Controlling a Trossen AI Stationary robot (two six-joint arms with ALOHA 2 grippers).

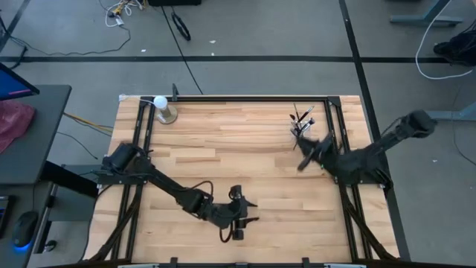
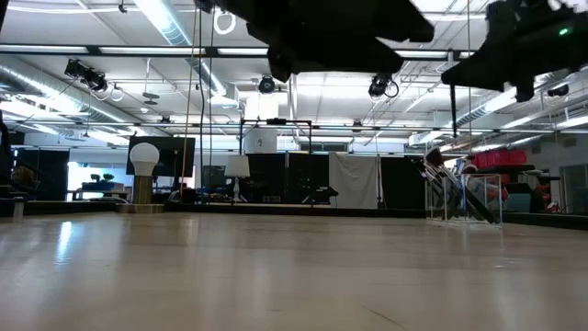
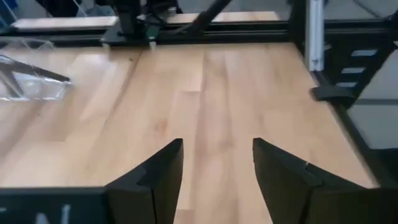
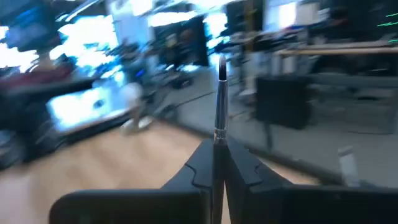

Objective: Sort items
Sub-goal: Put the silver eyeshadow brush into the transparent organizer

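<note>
- Near the clear cup (image 1: 301, 123) at the far right corner of the table (image 1: 238, 149), the right gripper (image 4: 217, 149) is pressed together on a single makeup brush (image 4: 219, 106); the right wrist view shows the thin dark handle pinched between the two fingers, a metal ferrule just above them and a small dark tip standing out past them.
- The rest of the brushes (image 1: 300, 119) stand bunched in that cup, their ends fanning out above its rim; how many are left cannot be told.
- Well apart from the cup, at the near edge of the table, the left gripper (image 3: 217, 168) hangs with its fingers (image 3: 158, 177) spread and nothing between them; only bare wood shows ahead of it.
- Across the table from the cup, in the far left corner, a white ball on a metallic base (image 1: 162, 110) stands untouched.
- Handling, as a judgement: the brush looks very light and stiff but slender, with a smooth handle that could swivel or slide in a two-finger pinch, and a soft tuft that would splay if squeezed or pushed against the wood.
- The safest hold seems to be on the handle just below the ferrule, as it sits now, since that keeps the bristles clear and leaves little lever for the brush to pivot.
- Because it is so thin, laying it flat on the table will probably call for a low, gentle release so that it does not roll away.
</note>
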